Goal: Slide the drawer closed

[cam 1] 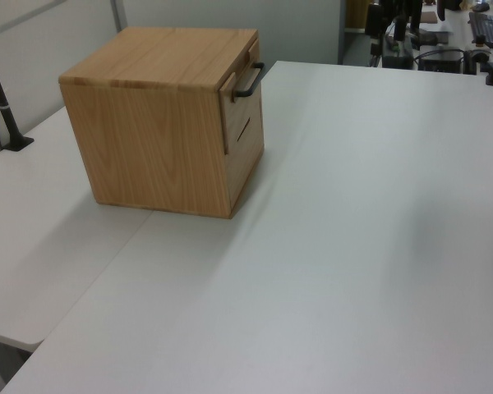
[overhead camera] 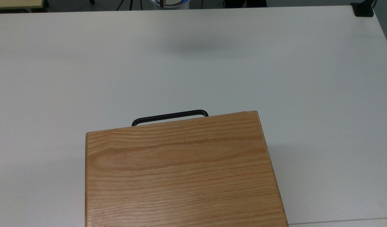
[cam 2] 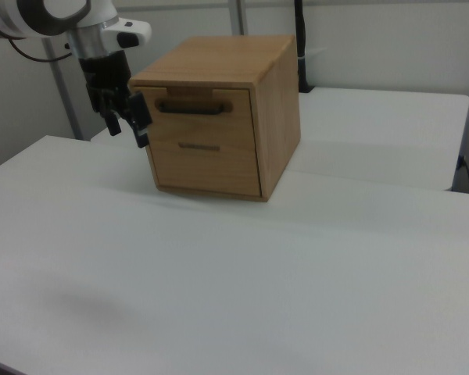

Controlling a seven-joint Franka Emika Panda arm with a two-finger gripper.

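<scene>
Tool [cam 2: 129, 125] hangs pointing down, off drawer [cam 2: 205, 102]; fingers open.

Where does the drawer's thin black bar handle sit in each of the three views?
Top view: thin black bar handle centre, just above the oak cabinet top's upper edge.
Left view: handle upper middle, cabinet's right face.
Right view: handle upper centre, cabinet's front.
Shared landmark: the cabinet.

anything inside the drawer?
Cannot tell. The drawer sits pushed into the cabinet, with just its front panel and black handle showing; the cabinet's top and sides cover the interior.
</scene>
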